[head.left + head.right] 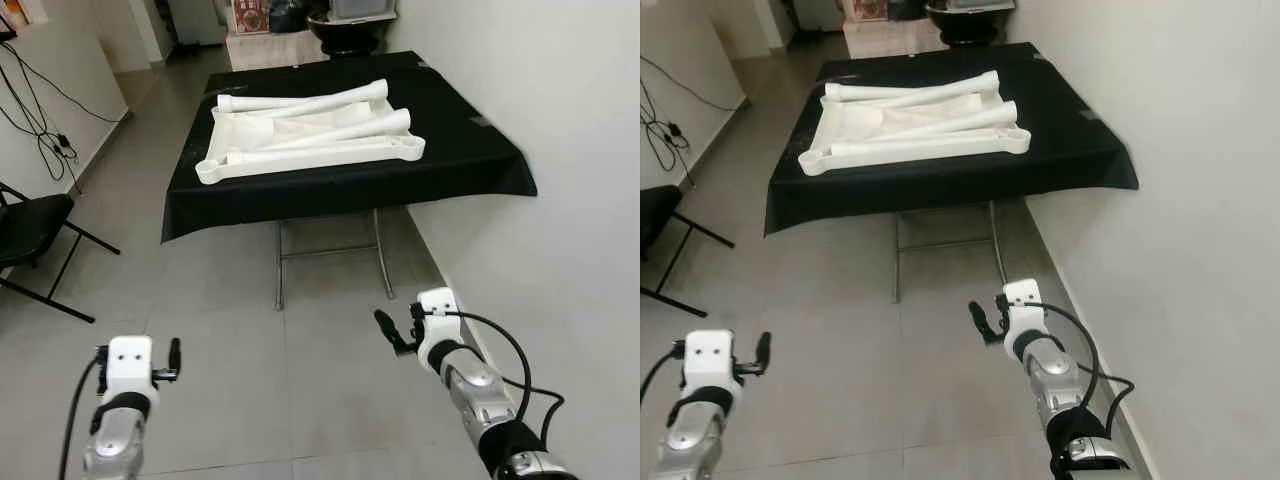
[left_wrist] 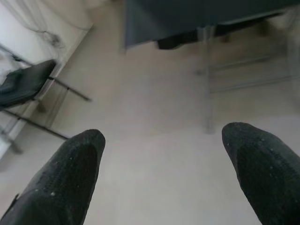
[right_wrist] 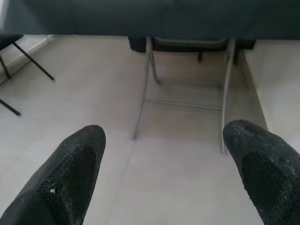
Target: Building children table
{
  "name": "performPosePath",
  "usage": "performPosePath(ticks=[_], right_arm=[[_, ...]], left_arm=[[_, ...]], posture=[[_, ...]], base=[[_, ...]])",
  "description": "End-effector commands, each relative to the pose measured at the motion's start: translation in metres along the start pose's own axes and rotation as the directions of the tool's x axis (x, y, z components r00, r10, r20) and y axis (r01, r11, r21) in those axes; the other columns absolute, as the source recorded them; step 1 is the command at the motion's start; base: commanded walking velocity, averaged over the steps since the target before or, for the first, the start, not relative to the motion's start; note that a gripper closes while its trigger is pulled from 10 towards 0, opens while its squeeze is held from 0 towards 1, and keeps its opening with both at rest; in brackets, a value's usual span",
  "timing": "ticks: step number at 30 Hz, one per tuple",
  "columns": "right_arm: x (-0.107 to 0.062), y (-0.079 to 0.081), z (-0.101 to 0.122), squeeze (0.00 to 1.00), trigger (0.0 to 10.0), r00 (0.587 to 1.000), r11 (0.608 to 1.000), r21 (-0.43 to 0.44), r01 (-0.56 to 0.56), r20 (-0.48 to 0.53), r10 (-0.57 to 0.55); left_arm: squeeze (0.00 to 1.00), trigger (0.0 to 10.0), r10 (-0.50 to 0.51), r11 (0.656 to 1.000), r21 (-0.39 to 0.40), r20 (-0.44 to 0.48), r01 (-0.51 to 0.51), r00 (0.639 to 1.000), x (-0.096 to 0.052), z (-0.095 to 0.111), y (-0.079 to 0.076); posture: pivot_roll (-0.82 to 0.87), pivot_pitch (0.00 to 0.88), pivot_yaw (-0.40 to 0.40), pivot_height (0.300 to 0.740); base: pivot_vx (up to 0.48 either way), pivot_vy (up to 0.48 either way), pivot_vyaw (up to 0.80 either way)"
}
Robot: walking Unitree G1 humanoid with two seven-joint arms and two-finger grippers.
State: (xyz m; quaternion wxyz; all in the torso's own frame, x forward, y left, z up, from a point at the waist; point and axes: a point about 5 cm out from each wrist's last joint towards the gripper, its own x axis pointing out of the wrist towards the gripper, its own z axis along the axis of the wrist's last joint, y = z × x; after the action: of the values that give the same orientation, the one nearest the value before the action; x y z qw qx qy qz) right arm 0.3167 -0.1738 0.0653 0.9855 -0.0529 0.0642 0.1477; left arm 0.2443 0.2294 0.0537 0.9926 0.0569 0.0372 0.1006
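Observation:
A white children's tabletop [image 1: 255, 130] lies upside down on a folding table with a black cloth [image 1: 470, 150] ahead of me. Four white table legs rest loose on it: two towards the far edge [image 1: 300, 101], two towards the near edge [image 1: 320, 153]. My left gripper [image 2: 164, 136] hangs open low over the floor, well short of the table. My right gripper [image 3: 164, 131] is also open and holds nothing, pointing at the table's metal frame [image 3: 187, 103]. Both arms show at the bottom of the eye views, left [image 1: 130, 365] and right [image 1: 437, 320].
A black folding chair [image 1: 30, 225] stands at the left, with cables [image 1: 45, 130] trailing down the left wall. A white wall [image 1: 560, 150] runs close along the right side. Grey tiled floor [image 1: 250, 330] lies between me and the table. Dark furniture [image 1: 345, 30] stands beyond the table.

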Motion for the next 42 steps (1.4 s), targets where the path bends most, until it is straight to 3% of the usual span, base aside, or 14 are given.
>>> performPosePath(ticks=[1,2,4,6,9,16,21,23,29,37,38,39,40,42], right_arm=[[-0.002,0.022,0.008,0.0,10.0,0.996,0.997,0.005,-0.082,0.043,0.082],[-0.002,0.022,0.008,0.0,10.0,0.996,0.997,0.005,-0.082,0.043,0.082],[-0.007,0.037,0.012,0.0,10.0,0.989,0.992,-0.015,-0.127,0.071,0.128],[-0.007,0.037,0.012,0.0,10.0,0.989,0.992,-0.015,-0.127,0.071,0.128],[-0.011,0.045,0.023,0.0,10.0,0.979,0.984,-0.071,-0.161,0.111,0.168],[-0.021,0.045,0.04,0.0,10.0,0.973,0.98,-0.119,-0.157,0.154,0.174],[-0.021,0.043,0.048,0.0,10.0,0.976,0.983,-0.121,-0.137,0.153,0.154],[-0.007,0.039,0.054,0.0,10.0,0.979,0.988,-0.093,-0.125,0.153,0.138],[0.004,0.034,0.057,0.0,10.0,0.988,0.995,-0.037,-0.088,0.127,0.092],[0.005,0.036,0.053,0.0,10.0,0.992,0.995,-0.058,-0.077,0.096,0.083],[0.005,0.037,0.052,0.0,10.0,0.993,0.996,-0.055,-0.07,0.087,0.074],[0.005,0.037,0.052,0.0,10.0,0.993,0.996,-0.055,-0.07,0.087,0.074],[0.004,0.036,0.051,0.0,10.0,0.994,0.997,-0.043,-0.06,0.086,0.064],[0.005,0.034,0.049,0.0,10.0,0.995,0.998,-0.014,-0.056,0.078,0.057]], left_arm=[[0.0,10.0,-0.089,0.996,-0.023,0.034,0.09,0.995,-0.013,0.011,-0.024],[0.0,10.0,-0.089,0.996,-0.023,0.034,0.09,0.995,-0.013,0.011,-0.024],[0.0,10.0,-0.162,0.985,-0.038,0.08,0.166,0.983,-0.029,0.016,-0.045],[0.0,10.0,-0.162,0.985,-0.038,0.08,0.166,0.983,-0.029,0.016,-0.045],[0.0,10.0,-0.22,0.973,-0.043,0.095,0.225,0.971,-0.041,0.023,-0.062],[0.0,10.0,-0.231,0.972,-0.011,0.091,0.233,0.969,-0.062,0.044,-0.066],[0.0,10.0,-0.225,0.974,-0.007,0.083,0.226,0.971,-0.063,0.049,-0.066],[0.0,10.0,-0.163,0.982,-0.075,0.105,0.172,0.981,-0.043,0.055,-0.06],[0.0,10.0,-0.073,0.996,-0.055,0.065,0.077,0.995,-0.027,0.057,-0.052],[0.0,10.0,-0.04,0.999,0.005,0.022,0.04,0.999,-0.03,0.053,-0.05],[0.0,10.0,-0.041,0.999,0.012,0.017,0.041,0.999,-0.03,0.052,-0.049],[0.0,10.0,-0.041,0.999,0.012,0.017,0.041,0.999,-0.03,0.052,-0.049],[0.0,10.0,-0.036,0.999,0.018,0.011,0.035,0.999,-0.031,0.051,-0.048],[0.0,10.0,-0.023,1.0,0.012,-0.007,0.023,1.0,-0.033,0.047,-0.044]], posture=[[-0.08,0.019,0.048,0.74],[-0.08,0.019,0.048,0.74],[-0.08,0.022,0.049,0.74],[-0.08,0.022,0.049,0.74],[-0.07,0.052,0.04,0.74],[-0.05,0.061,0.049,0.74],[-0.05,0.06,0.054,0.74],[-0.07,0.033,0.06,0.74],[-0.07,0.018,0.067,0.74],[-0.08,0.01,0.083,0.74],[0.0,0.0,0.0,0.74],[0.0,0.0,0.0,0.74],[-0.08,0.011,0.094,0.74],[-0.08,0.011,0.097,0.74]], base=[[0.0,0.0,0.0],[0.0,0.0,0.0],[0.0,0.0,0.0],[0.0,0.0,0.0],[0.0,0.0,0.0],[0.0,0.0,0.0],[0.0,0.0,0.0],[0.0,0.0,0.0],[0.0,0.0,0.0],[0.0,0.0,0.0],[0.0,0.0,0.0],[0.0,0.0,0.0],[0.0,0.0,0.0],[0.0,0.0,0.0]])
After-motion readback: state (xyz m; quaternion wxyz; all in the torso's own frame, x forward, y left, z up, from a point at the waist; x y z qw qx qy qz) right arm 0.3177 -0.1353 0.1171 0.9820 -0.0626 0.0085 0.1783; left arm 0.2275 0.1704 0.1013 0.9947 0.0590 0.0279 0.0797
